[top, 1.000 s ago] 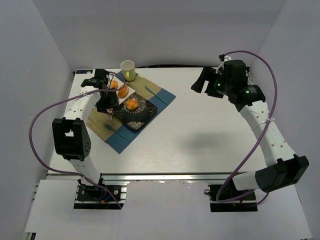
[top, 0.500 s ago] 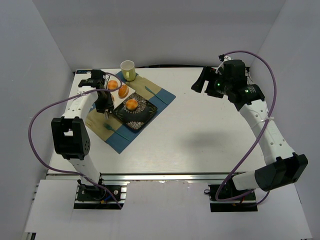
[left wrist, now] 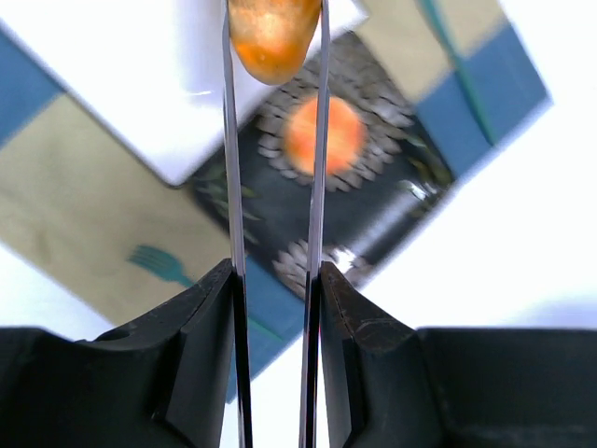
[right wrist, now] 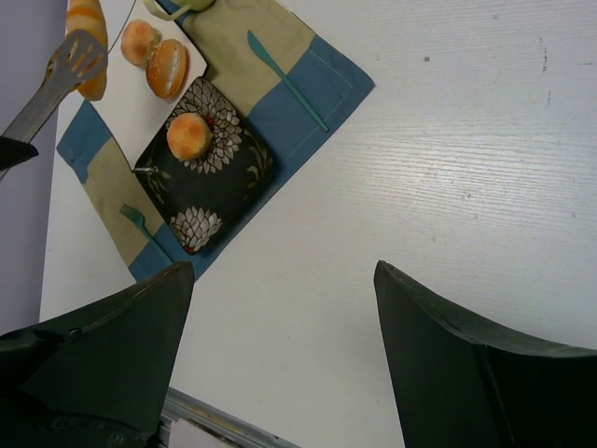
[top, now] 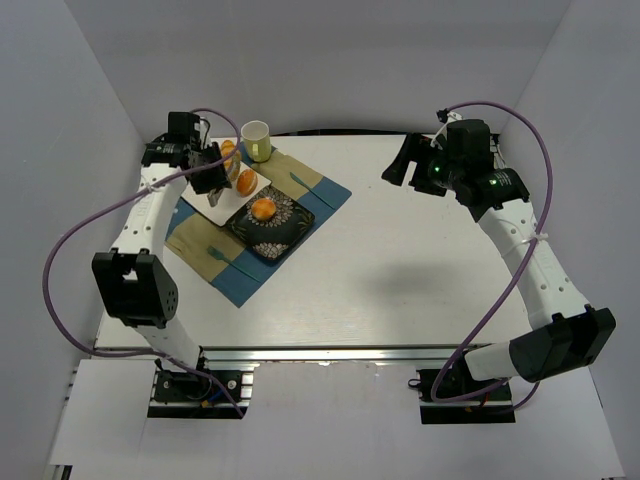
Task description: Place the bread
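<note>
the left pincer [left wrist: 274, 19] pinches a bread roll [left wrist: 275, 47] above the white plate [left wrist: 140, 84], probably bound for the dark plate [left wrist: 401, 205] at 5 o'clock; the right pincer [right wrist: 280, 308] hangs spread

We see the left arm [top: 148, 215] and right arm [top: 530, 255] as 2 white tubes with black joint housings [top: 135, 288], looping purple cables [top: 47, 280] and, on the left, thin metal fingers [left wrist: 231, 187].

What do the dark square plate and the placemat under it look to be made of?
Dark square plate: probably glazed ceramic, glossy; bright glints on its rim. Placemat: woven cloth, matte, tan and blue; a stitched line seems to follow its edge.
</note>
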`<state>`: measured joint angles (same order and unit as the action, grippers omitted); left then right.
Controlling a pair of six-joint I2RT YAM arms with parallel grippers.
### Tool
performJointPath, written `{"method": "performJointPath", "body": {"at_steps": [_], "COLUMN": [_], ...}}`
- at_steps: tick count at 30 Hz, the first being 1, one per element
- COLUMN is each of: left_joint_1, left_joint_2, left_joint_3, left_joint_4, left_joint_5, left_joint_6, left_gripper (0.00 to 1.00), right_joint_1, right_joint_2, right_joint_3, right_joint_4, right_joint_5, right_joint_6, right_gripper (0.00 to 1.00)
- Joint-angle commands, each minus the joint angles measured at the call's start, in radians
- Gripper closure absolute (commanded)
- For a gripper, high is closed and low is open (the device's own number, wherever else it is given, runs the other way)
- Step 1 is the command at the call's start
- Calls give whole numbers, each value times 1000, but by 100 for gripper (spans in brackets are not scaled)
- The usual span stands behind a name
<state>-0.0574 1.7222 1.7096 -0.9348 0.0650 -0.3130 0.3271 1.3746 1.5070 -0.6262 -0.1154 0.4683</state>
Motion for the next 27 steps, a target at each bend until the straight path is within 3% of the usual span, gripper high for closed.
{"method": "performJointPath", "body": {"at_steps": [1,5,14,27], "left_joint_1": [-100,-186,-239,-263], "left_joint_2": [-128,-188,-296,-262], "left_joint_3": [-75,-191,-361,-432], "left_joint_4": [57,62,84,62], "left_joint_5": [142,171,179,138], "left_joint_6": [37,97,163,207], "left_gripper": [65,65,64,64], "right_joint_1": [-5,-5,-5,-5], "right_joint_2": [-8,-8,-48,-91], "right_joint_3": [33,44,9,-37], "right_joint_4": [26,19,16,11], "right_joint_5": [-7,3,8,20], "right_joint_6": [4,3,20,24], "right_gripper": [15,16,15,16]}}
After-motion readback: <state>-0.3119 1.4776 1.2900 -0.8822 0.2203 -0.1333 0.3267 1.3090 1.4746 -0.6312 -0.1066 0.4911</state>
